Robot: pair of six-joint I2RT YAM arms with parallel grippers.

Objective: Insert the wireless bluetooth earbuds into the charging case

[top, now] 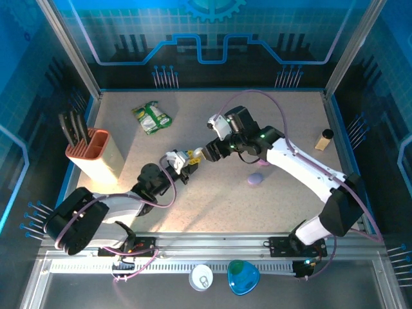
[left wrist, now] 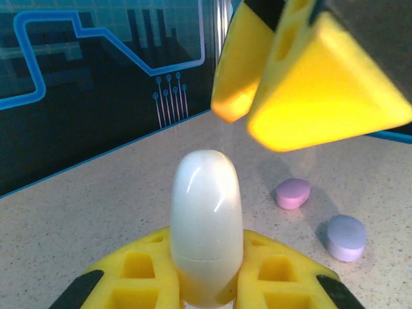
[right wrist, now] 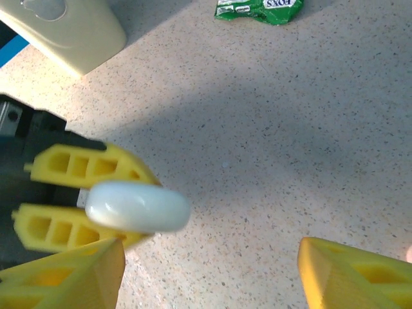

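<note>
White charging case (left wrist: 206, 219) pinched in the left gripper (left wrist: 206, 286), held off the table (top: 283, 116) just in front of the spread right gripper (right wrist: 212, 251).
The left wrist view picks up the case's seam near its gripped end and, farther off on the tabletop, a pink case (left wrist: 293, 193) and a lavender case (left wrist: 346, 237) lying near each other. The right wrist view instead takes in a green packet (right wrist: 257, 9) and a beige holder (right wrist: 64, 32). The white case's long axis runs straight out from between the left fingers. Its rounded free end points at the right gripper, whose yellow fingers stand wide apart and clear of it. From above, that end aims rightward.
</note>
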